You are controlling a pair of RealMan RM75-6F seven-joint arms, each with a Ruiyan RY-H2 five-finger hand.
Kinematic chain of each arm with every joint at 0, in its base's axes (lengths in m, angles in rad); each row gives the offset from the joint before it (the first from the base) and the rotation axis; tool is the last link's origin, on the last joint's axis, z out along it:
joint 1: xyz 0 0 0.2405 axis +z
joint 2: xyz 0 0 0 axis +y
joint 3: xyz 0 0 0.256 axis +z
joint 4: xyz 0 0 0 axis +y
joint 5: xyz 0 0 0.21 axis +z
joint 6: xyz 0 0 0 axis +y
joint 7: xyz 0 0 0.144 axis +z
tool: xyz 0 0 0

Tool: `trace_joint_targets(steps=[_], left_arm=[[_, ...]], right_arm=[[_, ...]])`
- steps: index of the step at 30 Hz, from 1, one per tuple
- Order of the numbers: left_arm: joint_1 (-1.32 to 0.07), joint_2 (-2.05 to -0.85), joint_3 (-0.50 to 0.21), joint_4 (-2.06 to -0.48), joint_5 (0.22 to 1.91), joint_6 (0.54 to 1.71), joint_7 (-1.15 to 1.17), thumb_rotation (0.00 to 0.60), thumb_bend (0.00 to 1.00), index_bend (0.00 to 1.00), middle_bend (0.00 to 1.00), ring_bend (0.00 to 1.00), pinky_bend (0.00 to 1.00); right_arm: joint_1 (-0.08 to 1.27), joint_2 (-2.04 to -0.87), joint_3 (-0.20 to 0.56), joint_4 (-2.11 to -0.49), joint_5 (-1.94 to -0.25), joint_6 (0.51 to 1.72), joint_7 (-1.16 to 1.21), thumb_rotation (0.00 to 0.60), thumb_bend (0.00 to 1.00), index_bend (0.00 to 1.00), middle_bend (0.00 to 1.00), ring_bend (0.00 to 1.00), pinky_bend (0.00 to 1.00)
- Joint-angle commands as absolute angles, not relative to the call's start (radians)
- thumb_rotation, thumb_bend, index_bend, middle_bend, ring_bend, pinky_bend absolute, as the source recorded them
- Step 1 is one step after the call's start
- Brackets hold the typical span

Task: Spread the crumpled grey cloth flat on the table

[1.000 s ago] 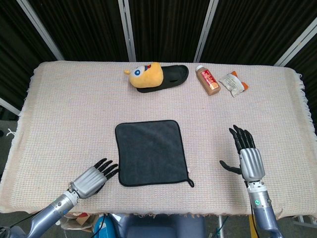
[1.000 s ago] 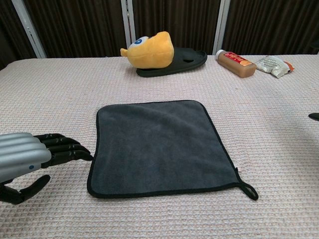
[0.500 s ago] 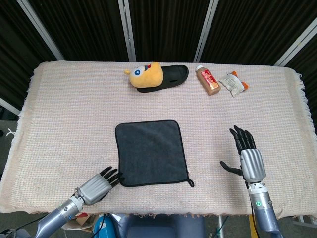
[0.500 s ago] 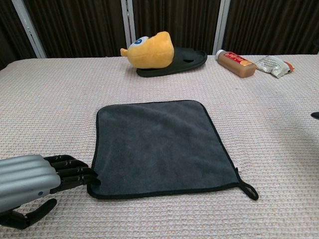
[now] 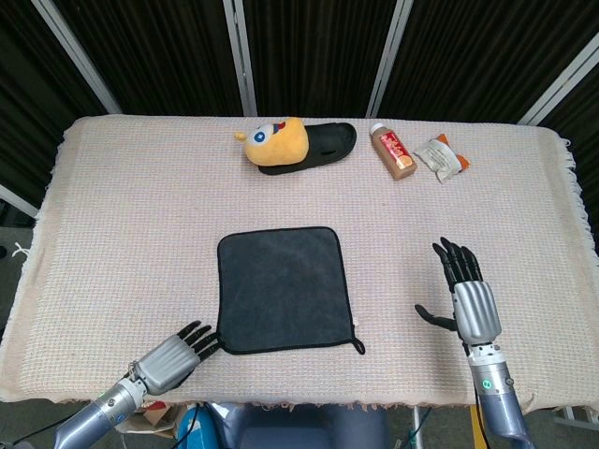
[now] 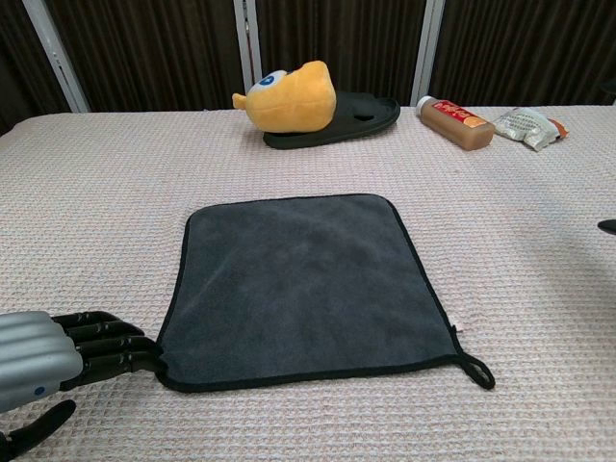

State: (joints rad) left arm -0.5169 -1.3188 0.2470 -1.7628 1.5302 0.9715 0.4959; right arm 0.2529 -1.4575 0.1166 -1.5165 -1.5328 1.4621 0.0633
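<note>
The grey cloth (image 5: 281,290) (image 6: 298,284) lies flat on the woven table cover, a near square with black edging and a small hanging loop (image 6: 478,372) at its near right corner. My left hand (image 5: 168,360) (image 6: 48,351) lies low at the near left, fingers stretched out and fingertips (image 6: 125,348) touching the cloth's near left corner; its thumb hangs apart below and it holds nothing. Well to the right of the cloth, my right hand (image 5: 465,299) hovers with fingers spread and empty. In the chest view only a dark tip of it shows at the right edge.
A yellow plush slipper (image 5: 295,143) (image 6: 308,101) sits at the back centre. A brown bottle (image 5: 393,151) (image 6: 455,122) and a snack packet (image 5: 442,154) (image 6: 526,126) lie at the back right. The table's front edge (image 5: 299,404) runs just behind both hands.
My left hand has drawn back toward the front edge and slightly left, and the cloth's near left corner moved out with it. The right hand has stayed still.
</note>
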Motion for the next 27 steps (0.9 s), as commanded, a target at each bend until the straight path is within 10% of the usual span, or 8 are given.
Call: trace_joint_targets(steps=[1,14,27], left_arm=[[-0.509,-1.315,0.245,-1.763,1.537,0.984,0.476,0.600,0.73,0.06,0.04,0.00,0.03],[-0.456,-1.309,0.194,-1.810,1.621,1.150,0.290,0.600,0.15,0.00,0.00,0.00,0.02],[-0.249,-1.389,0.017,-1.703,1.590,1.614,0.281,0.600,0.07,0.00,0.00,0.00,0.01]], right_arm=[[0.253,-1.459,0.115,-1.516,-1.534,1.461,0.060,0.600,0.16,0.00,0.00,0.00,0.00],[0.250,-1.457,0.109,-1.502,-1.524,1.450,0.044,0.600,0.16,0.00,0.00,0.00,0.00],[0.207,-1.408,0.065,-1.473,-1.528,1.466,0.004,0.600,0.16,0.00,0.00,0.00,0.00]])
